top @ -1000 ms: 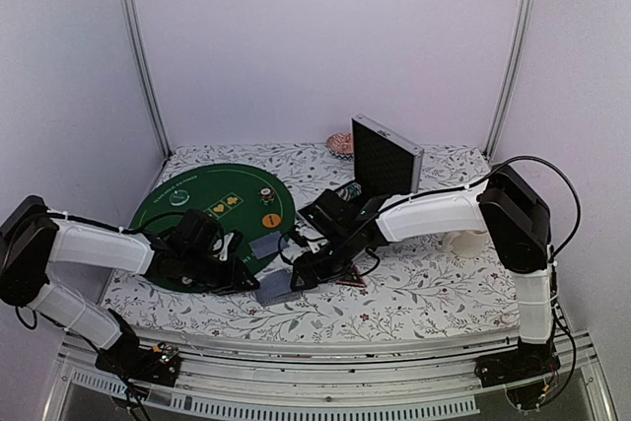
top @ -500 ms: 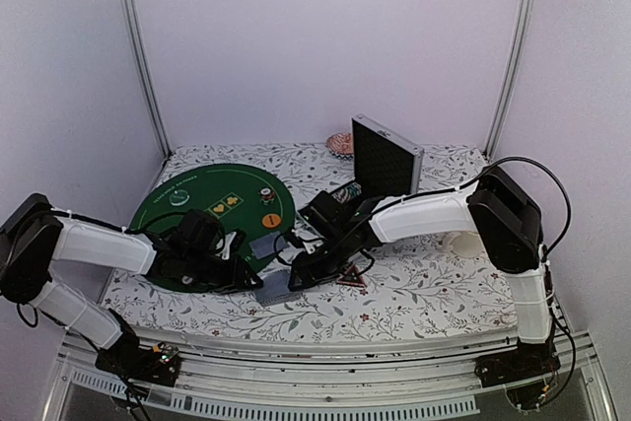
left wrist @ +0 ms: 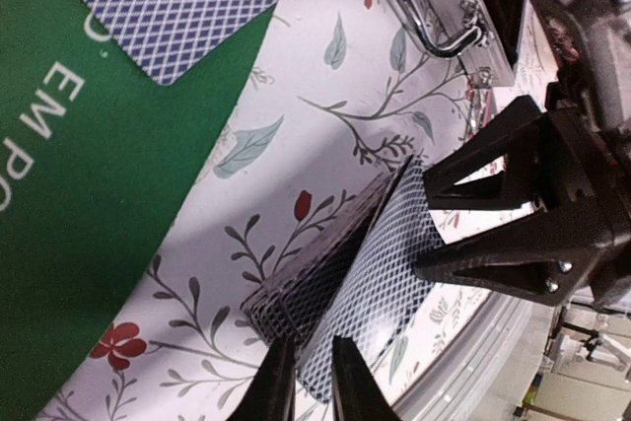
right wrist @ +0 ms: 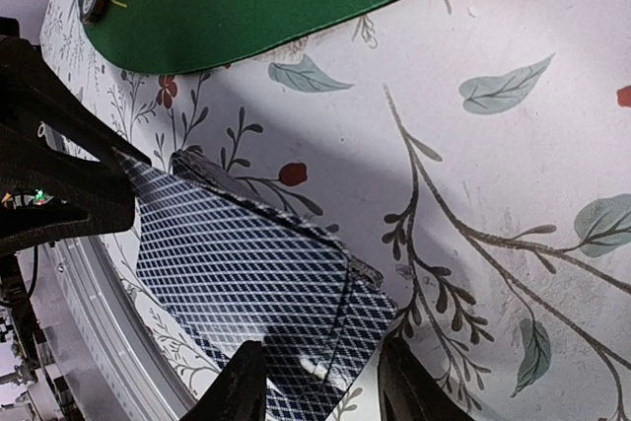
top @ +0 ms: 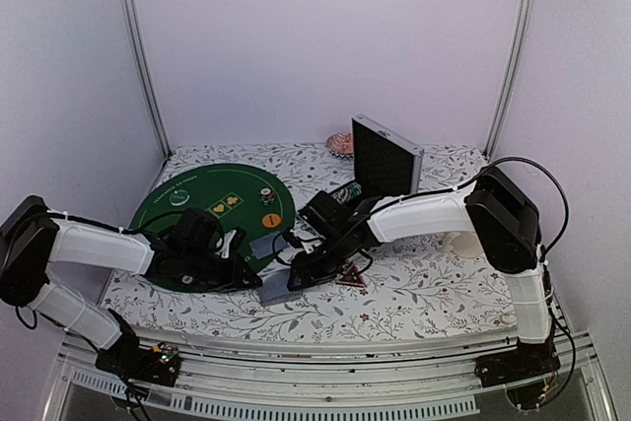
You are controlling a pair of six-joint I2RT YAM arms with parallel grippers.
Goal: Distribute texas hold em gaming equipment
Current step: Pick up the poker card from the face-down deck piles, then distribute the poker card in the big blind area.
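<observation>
A deck of playing cards (top: 279, 287) with blue-grey lattice backs lies on the flowered cloth just off the green poker mat (top: 197, 206). My left gripper (top: 246, 278) (left wrist: 311, 347) is closing on the edge of the top card (left wrist: 380, 273), which bends up off the deck (left wrist: 315, 278). From the other side my right gripper (top: 296, 276) (right wrist: 320, 347) straddles the deck (right wrist: 256, 244), a finger against each side. One card (top: 264, 246) lies face down on the mat's edge. An orange button (top: 269, 219) and a striped chip stack (top: 264, 196) sit on the mat.
The silver black-lined case (top: 386, 157) stands open behind the right arm. A cream mug (top: 465, 241) shows partly behind that arm. A pink object (top: 340, 143) lies at the back. The table's front rail runs close below the deck.
Both jaws have narrowed: the left onto the top card's edge, the right around the deck. The right arm has shifted slightly left.
</observation>
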